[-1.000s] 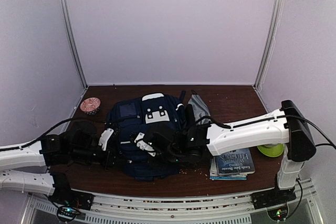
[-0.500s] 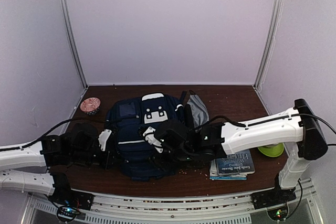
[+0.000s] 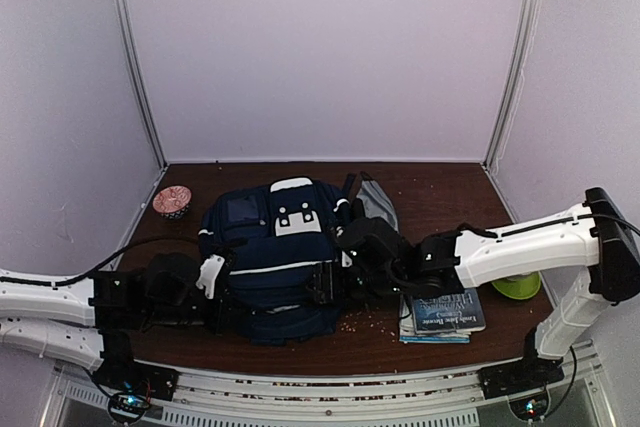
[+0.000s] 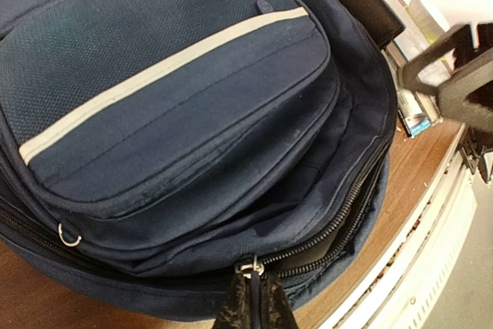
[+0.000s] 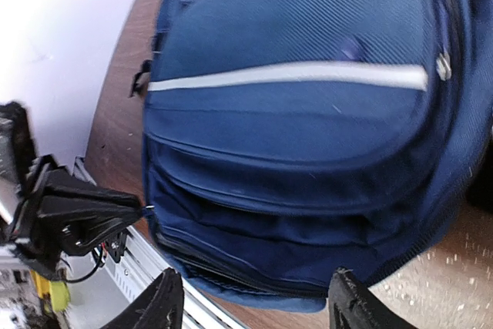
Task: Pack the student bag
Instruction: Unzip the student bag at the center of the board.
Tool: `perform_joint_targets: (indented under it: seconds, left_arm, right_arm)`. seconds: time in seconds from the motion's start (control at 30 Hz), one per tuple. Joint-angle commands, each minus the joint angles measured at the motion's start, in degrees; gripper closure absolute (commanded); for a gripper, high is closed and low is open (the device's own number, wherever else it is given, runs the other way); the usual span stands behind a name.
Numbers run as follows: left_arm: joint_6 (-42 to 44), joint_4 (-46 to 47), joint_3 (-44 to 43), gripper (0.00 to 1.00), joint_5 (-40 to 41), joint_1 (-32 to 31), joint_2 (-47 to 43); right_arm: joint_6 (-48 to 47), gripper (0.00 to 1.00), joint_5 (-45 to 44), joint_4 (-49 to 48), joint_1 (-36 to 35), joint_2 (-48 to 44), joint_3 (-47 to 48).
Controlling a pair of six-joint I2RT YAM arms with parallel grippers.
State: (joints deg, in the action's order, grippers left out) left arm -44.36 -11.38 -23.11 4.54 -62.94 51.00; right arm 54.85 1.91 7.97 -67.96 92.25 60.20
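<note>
Navy student bag (image 3: 270, 247): left fingers (image 4: 236, 310) pinch zipper pull (image 4: 248, 267); right fingers (image 5: 163, 303) spread, empty.

The left arm (image 3: 45, 299) and the right arm (image 3: 520, 245) are both showing glossy white link shells between black joint housings. A thin black cable (image 3: 125, 248) is running along each arm. The jaws are showing matte black and angular in the wrist views, with a white plate (image 3: 210, 273) sitting behind the left pair.

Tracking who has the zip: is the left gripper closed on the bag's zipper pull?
Yes, the left gripper is pinched shut on the zipper pull of the student bag.
</note>
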Motion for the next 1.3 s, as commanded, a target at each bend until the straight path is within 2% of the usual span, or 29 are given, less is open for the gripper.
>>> perform_joint_targets:
  seconds: [0.0,0.13,0.27,0.4,0.57,0.93,1.27]
  left_arm:
    - [-0.7,7.3,-0.4,1.00,4.7,-2.6,1.1]
    - [-0.9,5.8,-0.3,1.00,6.1,-3.3,-0.5]
    - [-0.7,3.0,0.5,1.00,7.5,-3.3,-3.8]
    - [-1.1,0.2,1.0,1.00,9.3,-3.3,-6.5]
    - [-2.3,-0.3,1.9,1.00,10.6,-3.3,-8.5]
    - [-1.6,1.7,1.8,1.00,12.3,-3.3,-7.8]
    - [-2.0,1.7,2.9,1.00,11.1,-3.3,-9.8]
  right_arm:
    - [15.3,0.36,-2.0,-2.1,0.4,-1.5,-3.9]
    - [21.8,0.35,-4.0,-0.6,0.3,-1.7,-5.0]
    - [27.0,0.37,-4.0,-4.6,0.4,-1.3,-8.6]
    - [25.5,0.37,-4.7,-5.0,0.0,-1.8,-7.4]
    - [19.2,0.36,-3.5,2.0,-1.4,-2.0,-2.1]
    - [23.5,0.41,-1.7,-1.7,-5.4,2.7,-4.1]
    - [26.3,0.42,-4.5,-5.6,-5.2,7.5,-3.2]
